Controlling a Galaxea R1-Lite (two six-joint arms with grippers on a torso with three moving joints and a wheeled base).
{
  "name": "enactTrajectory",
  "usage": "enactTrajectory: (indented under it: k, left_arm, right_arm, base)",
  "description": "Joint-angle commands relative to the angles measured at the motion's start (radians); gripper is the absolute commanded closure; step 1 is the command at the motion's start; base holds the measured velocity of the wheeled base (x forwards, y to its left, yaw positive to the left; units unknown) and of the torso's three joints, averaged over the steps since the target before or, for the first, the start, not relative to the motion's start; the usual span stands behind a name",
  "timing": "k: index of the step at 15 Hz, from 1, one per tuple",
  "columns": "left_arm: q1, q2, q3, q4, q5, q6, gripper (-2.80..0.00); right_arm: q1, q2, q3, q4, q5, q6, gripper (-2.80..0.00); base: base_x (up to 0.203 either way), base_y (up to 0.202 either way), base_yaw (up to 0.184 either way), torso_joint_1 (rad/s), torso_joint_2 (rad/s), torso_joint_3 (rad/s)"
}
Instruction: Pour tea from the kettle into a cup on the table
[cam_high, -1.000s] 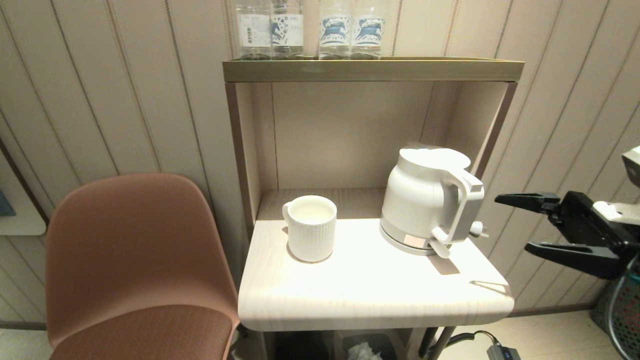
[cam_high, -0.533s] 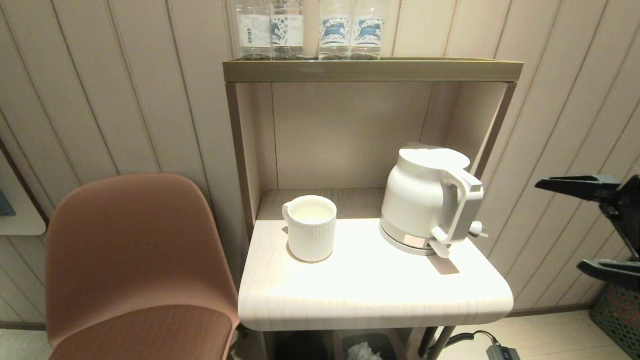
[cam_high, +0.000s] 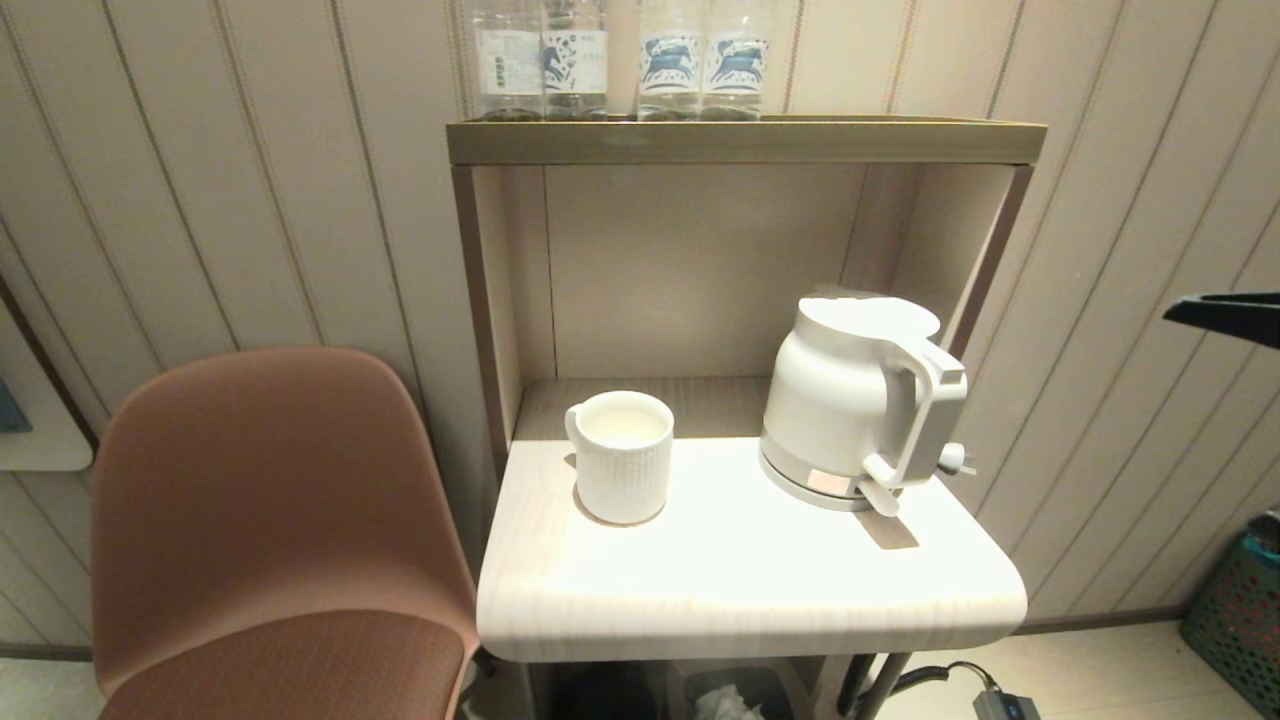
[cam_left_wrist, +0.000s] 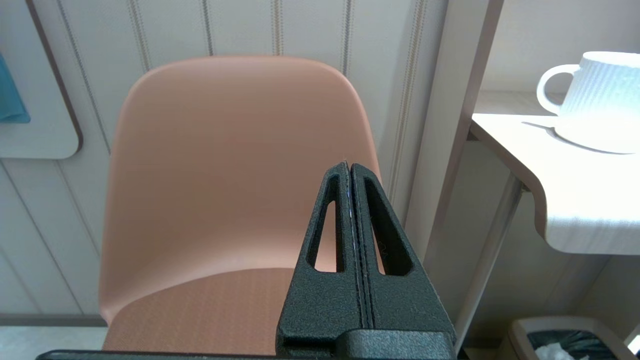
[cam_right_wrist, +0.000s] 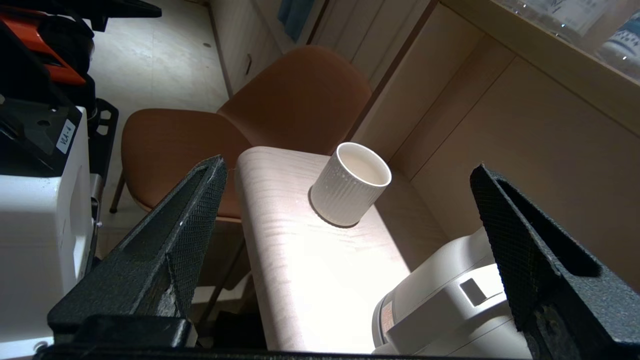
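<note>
The white kettle (cam_high: 860, 400) stands on its base at the right of the light wood table (cam_high: 740, 590), its handle facing right. The ribbed white cup (cam_high: 622, 455) stands upright at the table's left. My right gripper (cam_right_wrist: 348, 169) is open and empty, held off to the right of the kettle (cam_right_wrist: 450, 295) and apart from it. In the head view only its upper finger (cam_high: 1225, 308) shows at the right edge. My left gripper (cam_left_wrist: 348, 167) is shut on nothing, low beside the chair, left of the table (cam_left_wrist: 565, 200) and the cup (cam_left_wrist: 595, 100).
A brown chair (cam_high: 270, 520) stands close against the table's left side. Water bottles (cam_high: 620, 55) line the top of the shelf unit (cam_high: 745, 140) over the table. A green basket (cam_high: 1240, 610) sits on the floor at the right, a bin (cam_high: 725, 700) under the table.
My right gripper has drawn back to the right and upward from the kettle, nearly leaving the head view, with its fingers spread wider. Kettle and cup have not moved.
</note>
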Motion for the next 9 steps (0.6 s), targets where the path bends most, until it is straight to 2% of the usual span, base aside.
enactTrajectory:
  k: [1,9]
  left_arm:
    - [0.0,0.0,0.0,-0.001,0.001,0.0,0.0]
    - [0.0,0.0,0.0,-0.001,0.002,-0.001,0.0]
  right_arm:
    - [-0.014,-0.025,-0.006,-0.006,0.047,0.0,-2.8]
    - [-0.113,-0.079,-0.07,0.016,0.047,0.0,-2.8]
  base:
    - [0.0,0.0,0.0,0.0,0.0,0.0]
    - [0.0,0.0,0.0,0.0,0.0,0.0]
